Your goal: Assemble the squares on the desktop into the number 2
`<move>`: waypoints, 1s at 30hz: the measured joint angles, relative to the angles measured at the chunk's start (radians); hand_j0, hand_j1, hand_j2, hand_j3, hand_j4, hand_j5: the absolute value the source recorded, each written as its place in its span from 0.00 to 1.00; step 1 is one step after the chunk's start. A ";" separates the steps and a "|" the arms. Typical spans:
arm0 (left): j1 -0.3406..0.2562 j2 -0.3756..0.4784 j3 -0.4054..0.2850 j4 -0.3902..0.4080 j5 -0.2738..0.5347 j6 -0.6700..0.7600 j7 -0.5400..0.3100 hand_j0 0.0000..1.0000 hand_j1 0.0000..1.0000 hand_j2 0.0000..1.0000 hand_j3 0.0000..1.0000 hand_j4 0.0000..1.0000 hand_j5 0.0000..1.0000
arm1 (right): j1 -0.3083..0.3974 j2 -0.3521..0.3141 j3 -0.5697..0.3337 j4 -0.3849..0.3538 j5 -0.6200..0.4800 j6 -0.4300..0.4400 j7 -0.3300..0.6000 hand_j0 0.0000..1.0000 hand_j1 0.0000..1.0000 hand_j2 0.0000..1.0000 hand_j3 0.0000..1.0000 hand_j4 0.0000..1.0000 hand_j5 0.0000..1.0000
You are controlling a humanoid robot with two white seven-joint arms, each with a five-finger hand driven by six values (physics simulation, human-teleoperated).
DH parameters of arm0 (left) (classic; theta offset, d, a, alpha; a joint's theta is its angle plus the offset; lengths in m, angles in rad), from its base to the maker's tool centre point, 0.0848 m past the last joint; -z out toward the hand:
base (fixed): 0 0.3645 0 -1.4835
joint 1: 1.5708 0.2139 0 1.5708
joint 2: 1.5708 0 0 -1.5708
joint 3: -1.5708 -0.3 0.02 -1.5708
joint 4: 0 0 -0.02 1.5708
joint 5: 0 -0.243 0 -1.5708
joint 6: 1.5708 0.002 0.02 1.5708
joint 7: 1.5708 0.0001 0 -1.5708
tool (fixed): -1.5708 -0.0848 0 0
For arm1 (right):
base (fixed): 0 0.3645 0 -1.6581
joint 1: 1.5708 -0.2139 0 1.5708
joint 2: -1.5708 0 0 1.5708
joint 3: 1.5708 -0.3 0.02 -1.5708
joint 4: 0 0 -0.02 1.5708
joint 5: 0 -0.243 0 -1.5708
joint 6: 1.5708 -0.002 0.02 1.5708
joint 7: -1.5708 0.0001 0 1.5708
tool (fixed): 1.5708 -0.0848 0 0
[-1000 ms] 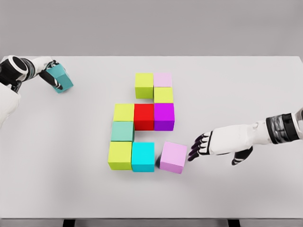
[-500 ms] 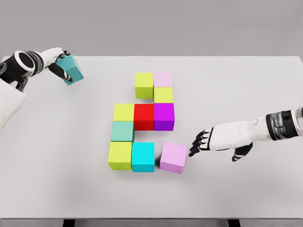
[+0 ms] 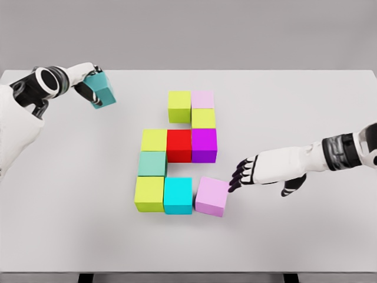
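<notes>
- Eleven cubes are being shown on the white table (image 3: pixel 306 106): ten lying on its surface and one being held above it.
- Nearest, a row of three is being formed: a lime cube (image 3: pixel 149 194), a cyan cube (image 3: pixel 178 195) touching it, and a lilac cube (image 3: pixel 211 196) just beside the cyan one, turned slightly so that its edges are not lined up with the row.
- The lilac cube's right upper corner is being met by the dark fingertips (image 3: pixel 235 180) of the right hand (image 3: pixel 253 172); the fingers are being held extended and relaxed, nothing being grasped, with the forearm stretched in level from the right edge.
- Behind the lime cube, a sea-green cube (image 3: pixel 152 163) is being seen alone.
- Farther back, a row of three is being formed by a yellow-green cube (image 3: pixel 154 140), a red cube (image 3: pixel 179 145) and a purple cube (image 3: pixel 204 144).
- Behind the purple one, another yellow-green cube (image 3: pixel 203 118) is being seen.
- Farthest, an olive-lime cube (image 3: pixel 179 106) and a pale pink cube (image 3: pixel 202 99) are being seen side by side.
- At far left, a teal cube (image 3: pixel 100 90) is being held clamped in the left hand (image 3: pixel 87 78), tilted, clear of the table, with the arm bent at the elbow.
</notes>
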 measured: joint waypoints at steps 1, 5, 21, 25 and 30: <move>-0.003 -0.003 -0.003 -0.002 0.000 0.000 0.000 0.60 0.60 0.60 0.60 0.60 0.60 | -0.002 0.002 0.000 0.000 0.000 0.000 0.000 1.00 1.00 1.00 1.00 1.00 1.00; -0.002 -0.009 -0.018 -0.029 0.001 0.000 0.000 0.60 0.60 0.60 0.60 0.60 0.60 | -0.009 0.017 -0.002 0.000 0.000 0.000 0.000 1.00 1.00 1.00 1.00 1.00 1.00; -0.008 -0.043 -0.092 -0.062 -0.004 0.000 0.000 0.60 0.60 0.60 0.60 0.60 0.60 | -0.023 0.049 -0.006 0.032 -0.012 0.000 0.000 1.00 1.00 1.00 1.00 1.00 1.00; -0.008 -0.049 -0.104 -0.065 -0.004 0.000 0.000 0.60 0.60 0.60 0.60 0.60 0.60 | -0.025 0.050 -0.006 0.029 -0.013 0.000 0.000 1.00 1.00 1.00 1.00 1.00 1.00; -0.009 -0.062 -0.116 -0.068 -0.004 0.000 0.000 0.60 0.60 0.60 0.60 0.60 0.60 | -0.025 0.053 -0.007 0.028 -0.014 0.000 0.000 1.00 1.00 1.00 1.00 1.00 1.00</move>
